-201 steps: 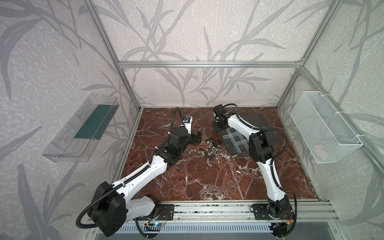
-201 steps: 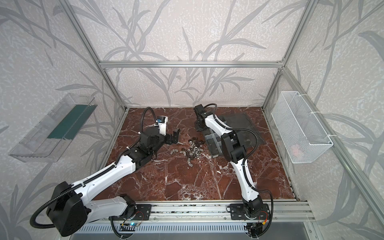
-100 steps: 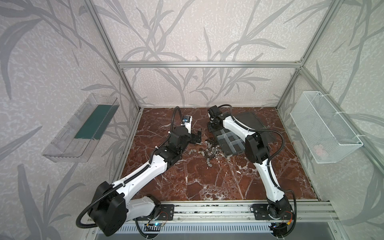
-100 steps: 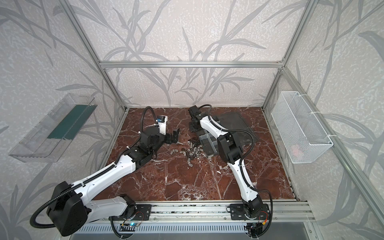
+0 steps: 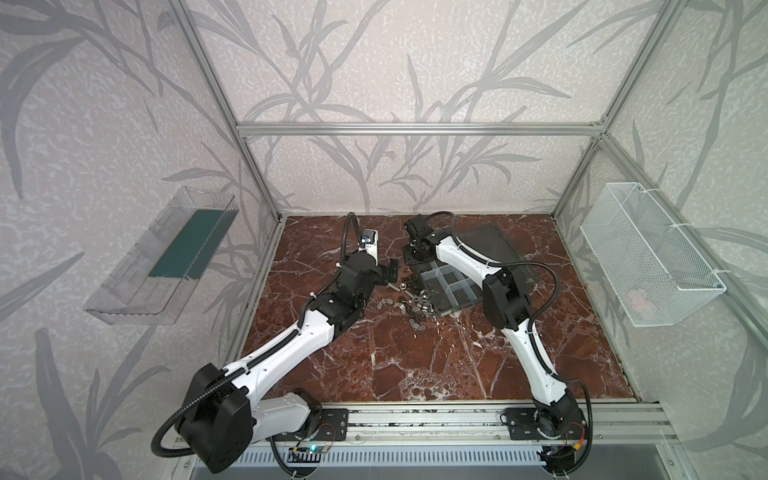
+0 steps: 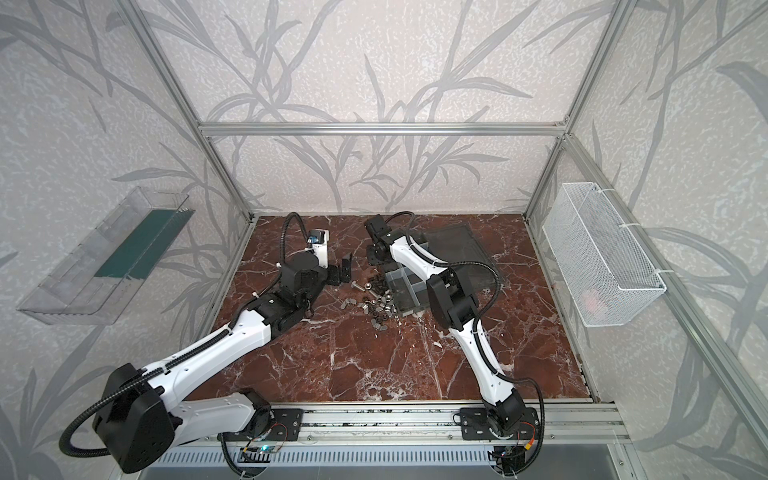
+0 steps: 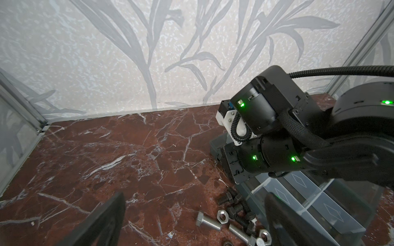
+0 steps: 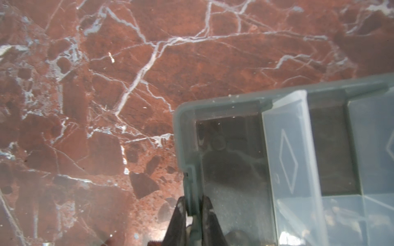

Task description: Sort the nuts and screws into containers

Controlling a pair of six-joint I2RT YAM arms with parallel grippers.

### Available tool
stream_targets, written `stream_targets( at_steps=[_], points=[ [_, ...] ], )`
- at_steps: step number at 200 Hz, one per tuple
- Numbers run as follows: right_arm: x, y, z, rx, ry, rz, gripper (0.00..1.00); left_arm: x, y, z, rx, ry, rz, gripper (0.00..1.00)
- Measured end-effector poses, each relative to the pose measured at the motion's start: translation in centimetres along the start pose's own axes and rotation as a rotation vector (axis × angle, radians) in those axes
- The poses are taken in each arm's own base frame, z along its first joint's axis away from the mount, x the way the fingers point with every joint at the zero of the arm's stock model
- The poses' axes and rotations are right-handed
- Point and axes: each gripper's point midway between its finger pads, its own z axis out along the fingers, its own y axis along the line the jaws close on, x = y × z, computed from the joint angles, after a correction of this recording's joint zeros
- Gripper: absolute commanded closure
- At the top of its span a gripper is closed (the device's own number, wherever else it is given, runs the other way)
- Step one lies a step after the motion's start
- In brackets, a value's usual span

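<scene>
Two claws, two different jobs. Right claw (image 8: 193,204) clenched on the thin side wall of the grey box (image 8: 181,132) near a corner, one finger outside and one inside the corner compartment (image 8: 230,159); gripped that way most likely to steady the light box, or to drag it nearer the heap, ahead of loading. Left claw (image 7: 195,196) spread wide and empty, hanging well above the marble table (image 7: 128,159) just beside the heap, roughly in line with a silver screw (image 7: 209,222); seemingly set up for a pick. Screws and nuts (image 5: 415,303) piled loose on the table between the two arms in both top views, right against the box's edge, dark screws (image 7: 234,204) close against the wall, a silver nut (image 7: 222,216) mixed in among them. Lid (image 5: 490,245) folded back flat behind the box, clear of both arms. Compartments open upward and mostly bare as far as visible; something dim on the floor of the corner one, too blurred to name. Sorting hardly begun, by the look of it. Main worry: tiny nuts tangled together, hard to pinch singly, neighbours easily knocked aside by wide fingers.
</scene>
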Motion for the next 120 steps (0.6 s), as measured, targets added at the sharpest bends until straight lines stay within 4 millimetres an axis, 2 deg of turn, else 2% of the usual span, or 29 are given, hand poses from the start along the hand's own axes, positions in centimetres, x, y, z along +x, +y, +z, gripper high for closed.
stream_targets(
  at_steps=[42, 92, 120],
  points=[
    [0.0, 2.1, 0.4, -0.031, 0.004, -0.033, 0.97, -0.2, 0.9, 0.0, -0.053, -0.009, 0.007, 0.01],
    [0.2, 1.2, 0.2, -0.036, 0.021, -0.093, 0.97, -0.3, 1.2, 0.0, -0.069, -0.016, 0.008, 0.01],
    [0.6, -0.2, -0.4, -0.025, 0.041, -0.121, 0.97, -0.4, 1.2, -0.3, -0.063, -0.04, -0.007, 0.01]
  ],
)
